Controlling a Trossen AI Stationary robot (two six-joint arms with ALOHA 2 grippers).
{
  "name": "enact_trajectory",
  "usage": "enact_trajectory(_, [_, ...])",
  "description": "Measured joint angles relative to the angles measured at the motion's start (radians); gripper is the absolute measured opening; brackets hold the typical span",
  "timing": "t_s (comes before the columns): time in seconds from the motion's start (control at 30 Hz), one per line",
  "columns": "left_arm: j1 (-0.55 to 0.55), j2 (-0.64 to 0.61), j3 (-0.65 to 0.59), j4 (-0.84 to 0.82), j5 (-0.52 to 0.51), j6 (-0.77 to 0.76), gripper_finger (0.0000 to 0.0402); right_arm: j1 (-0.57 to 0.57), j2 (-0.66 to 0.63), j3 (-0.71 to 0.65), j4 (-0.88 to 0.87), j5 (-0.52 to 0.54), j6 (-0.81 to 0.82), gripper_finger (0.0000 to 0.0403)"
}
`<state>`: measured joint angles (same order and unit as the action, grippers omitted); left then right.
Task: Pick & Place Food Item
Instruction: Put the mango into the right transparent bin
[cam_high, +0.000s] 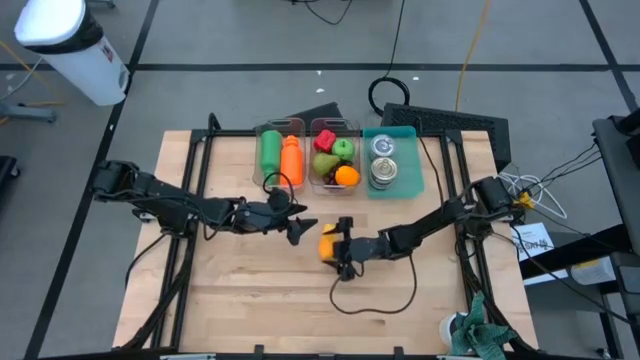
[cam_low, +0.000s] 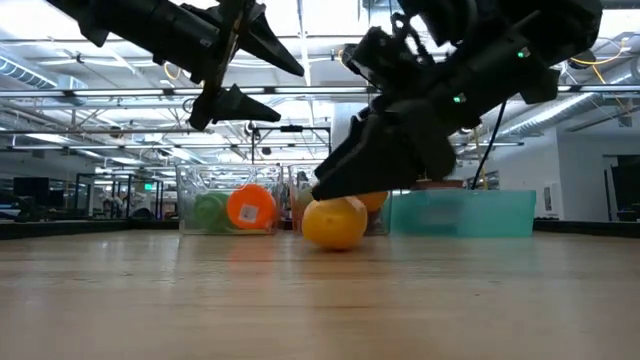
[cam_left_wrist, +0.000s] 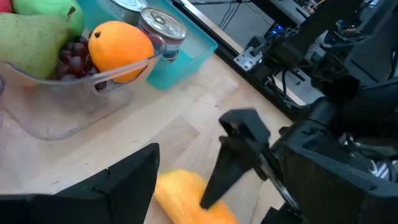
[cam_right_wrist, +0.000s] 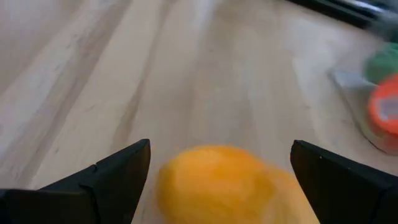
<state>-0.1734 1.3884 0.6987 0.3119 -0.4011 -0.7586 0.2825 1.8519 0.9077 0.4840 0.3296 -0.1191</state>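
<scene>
A yellow-orange fruit (cam_high: 326, 246) lies on the wooden table near its middle, also seen as the fruit (cam_low: 334, 223) in the low view. My right gripper (cam_high: 343, 247) is open and low at the table. Its two fingers stand on either side of the fruit (cam_right_wrist: 217, 183), with a gap showing on each side in the right wrist view. My left gripper (cam_high: 299, 224) is open and hovers above the table just to the left of the fruit, touching nothing. The left wrist view shows the fruit (cam_left_wrist: 186, 198) below a right finger (cam_left_wrist: 231, 158).
Three bins stand along the far edge: a clear bin (cam_high: 280, 152) with green and orange items, a clear bin (cam_high: 334, 155) with pear, apple, grapes and an orange, and a teal bin (cam_high: 392, 160) with cans. A cable (cam_high: 375, 305) loops nearby. Bare wood lies toward the near edge.
</scene>
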Motion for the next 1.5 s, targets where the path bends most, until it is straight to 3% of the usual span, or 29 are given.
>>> enact_trajectory(0.13, [0.000, 0.000, 0.000, -0.002, 0.000, 0.013, 0.0340, -0.014, 0.000, 0.000, 0.020, 0.068, 0.047, 0.0368])
enact_trajectory(0.33, [0.000, 0.000, 0.000, -0.002, 0.000, 0.055, 0.0340, -0.008, -0.028, -0.001, -0.027, 0.048, -0.133, 0.0368])
enact_trajectory(0.5, [0.001, 0.000, 0.000, -0.002, 0.000, 0.084, 0.0340, -0.042, -0.090, -0.001, -0.095, -0.163, -0.105, 0.0368])
enact_trajectory(0.8, [0.002, 0.000, 0.000, -0.003, 0.000, 0.110, 0.0340, -0.155, -0.089, 0.000, -0.191, -0.380, -0.217, 0.0368])
enact_trajectory(0.97, [0.006, 0.000, 0.000, -0.006, 0.000, 0.110, 0.0340, -0.189, -0.087, 0.000, -0.187, -0.388, -0.316, 0.0368])
enact_trajectory(1.17, [0.029, 0.000, 0.000, -0.009, -0.001, 0.110, 0.0340, -0.217, -0.080, 0.000, -0.188, -0.438, -0.310, 0.0368])
enact_trajectory(1.5, [0.046, 0.000, 0.000, -0.018, -0.001, 0.099, 0.0340, -0.225, 0.043, -0.002, -0.055, -0.431, -0.359, 0.0365])
